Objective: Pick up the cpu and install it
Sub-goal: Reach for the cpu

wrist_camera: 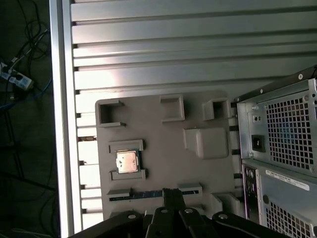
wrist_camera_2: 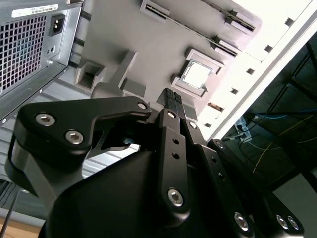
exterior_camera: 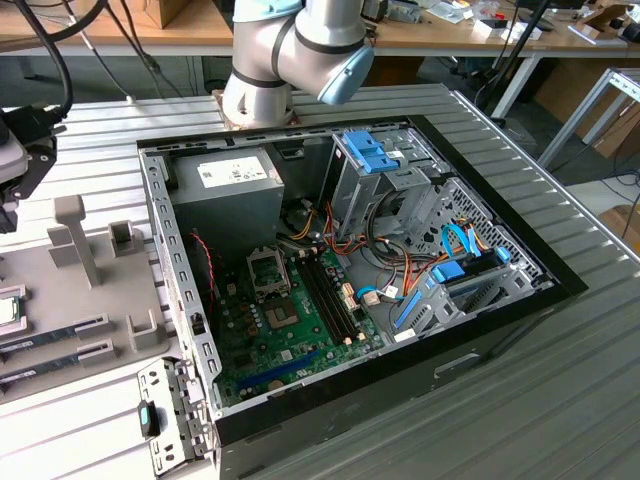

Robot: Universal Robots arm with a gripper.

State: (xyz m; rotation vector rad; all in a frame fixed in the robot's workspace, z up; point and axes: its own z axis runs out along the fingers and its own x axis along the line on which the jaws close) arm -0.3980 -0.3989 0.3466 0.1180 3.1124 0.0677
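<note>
Hovering over the grey parts tray (wrist_camera: pixel 163 158), our gripper (wrist_camera: pixel 171 192) has its jaws pressed together with nothing between them; in the second wrist view the gripper (wrist_camera_2: pixel 172 95) shows the same closed, empty tips. We are holding nothing.

Just beyond the tips, and apart from them, the cpu (wrist_camera: pixel 127 161) lies flat in its small bracketed seat on the tray, silver top facing up; in the second wrist view the cpu (wrist_camera_2: pixel 197 74) sits squarely in that frame, untouched. Near it on the same tray a memory stick (wrist_camera: pixel 148 194) rests in a long slot, between the cpu and our gripper.

Moving outward, the tray (exterior_camera: pixel 100 300) lies on the slatted table (exterior_camera: pixel 560 400) at the exterior view's left, just beside the open computer case (exterior_camera: pixel 420 370). Inside the case the green motherboard (exterior_camera: pixel 250 350) lies flat, with the power supply (exterior_camera: pixel 225 190) at its far end. The socket (exterior_camera: pixel 268 270) on the board looks to us open and empty, though we cannot make out its detail.

We judge the task barely begun: the gripper is near the cpu, but the pickup is not yet made, and carrying the chip into the case and seating it in the socket are both left.
</note>
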